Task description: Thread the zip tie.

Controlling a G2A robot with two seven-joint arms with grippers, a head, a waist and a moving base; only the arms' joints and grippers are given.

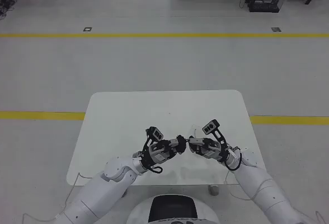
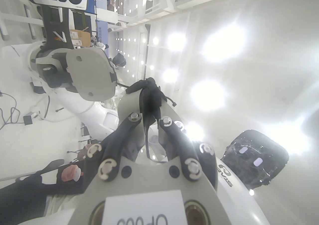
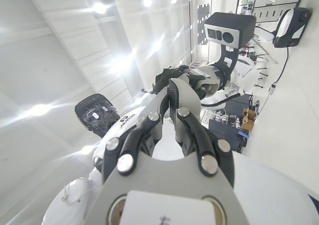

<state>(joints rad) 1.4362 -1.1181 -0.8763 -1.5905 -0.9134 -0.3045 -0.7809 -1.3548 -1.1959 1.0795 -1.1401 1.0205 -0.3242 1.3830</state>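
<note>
Both grippers meet tip to tip above the front middle of the white table [image 1: 164, 109]. A thin black zip tie [image 1: 184, 138] spans the small gap between them. My left gripper [image 2: 149, 91] is shut on the zip tie [image 2: 147, 133], whose strap runs down between the fingers while a short end [image 2: 172, 102] sticks out sideways. My right gripper [image 3: 171, 84] is shut too, with a thin tip of the tie [image 3: 144, 90] showing past its fingertips. In the top view the left gripper [image 1: 178, 143] faces the right gripper [image 1: 193, 144]. The grip point itself is hidden by the fingers.
The table's top around and beyond the arms is bare white, with its front edge [image 1: 153, 185] just under the forearms. Grey floor with yellow lines [image 1: 36, 115] surrounds the table.
</note>
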